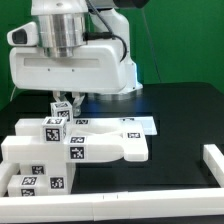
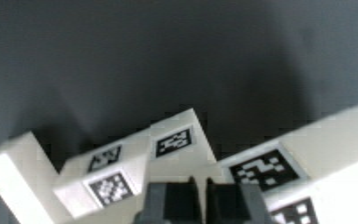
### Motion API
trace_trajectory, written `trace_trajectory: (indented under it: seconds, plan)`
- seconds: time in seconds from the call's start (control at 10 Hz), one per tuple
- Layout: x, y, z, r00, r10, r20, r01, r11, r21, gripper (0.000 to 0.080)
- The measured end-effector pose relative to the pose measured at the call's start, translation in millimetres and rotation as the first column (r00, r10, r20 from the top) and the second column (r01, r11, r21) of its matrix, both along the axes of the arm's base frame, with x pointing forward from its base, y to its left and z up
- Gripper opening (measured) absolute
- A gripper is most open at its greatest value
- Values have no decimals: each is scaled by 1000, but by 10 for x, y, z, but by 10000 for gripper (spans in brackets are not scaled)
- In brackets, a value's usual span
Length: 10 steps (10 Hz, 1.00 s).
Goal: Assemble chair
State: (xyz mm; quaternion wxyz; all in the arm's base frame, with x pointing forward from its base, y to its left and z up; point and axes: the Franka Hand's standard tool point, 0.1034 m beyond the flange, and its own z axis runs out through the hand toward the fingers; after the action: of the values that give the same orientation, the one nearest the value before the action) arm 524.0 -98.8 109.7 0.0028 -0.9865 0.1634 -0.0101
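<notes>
The chair is a cluster of chunky white tagged parts on the black table. A wide slab (image 1: 108,147) lies flat. A small tagged block (image 1: 53,128) stands on the exterior view's left end of the cluster, above a stepped white piece (image 1: 28,168). My gripper (image 1: 62,103) hangs just above and behind that small block. In the wrist view my gripper (image 2: 202,198) shows dark fingers (image 2: 172,205) pressed together with nothing between them. Beyond them lie a tagged white block (image 2: 137,158) and another tagged part (image 2: 268,166).
The marker board (image 1: 137,124) lies flat behind the slab. A white border rail runs along the front (image 1: 110,208) and up the exterior view's right side (image 1: 213,162). The arm's white base (image 1: 75,65) stands at the back.
</notes>
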Motion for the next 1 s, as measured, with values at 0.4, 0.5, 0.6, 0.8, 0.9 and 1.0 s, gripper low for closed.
trace_trajectory:
  seconds: [0.4, 0.5, 0.6, 0.8, 0.9, 1.0]
  plan:
    - [-44, -72, 135, 981, 196, 0, -196, 981, 11, 14]
    - [-68, -107, 56, 982, 190, -4, -190, 982, -2, 123]
    - [-80, -127, -55, 981, 194, -4, -194, 981, -28, 258]
    - [-46, -126, -142, 979, 206, 3, -205, 977, -55, 442]
    - [-52, -141, -190, 978, 208, 3, -207, 976, -67, 569]
    - [-60, -129, -196, 978, 208, -2, -207, 976, -64, 569]
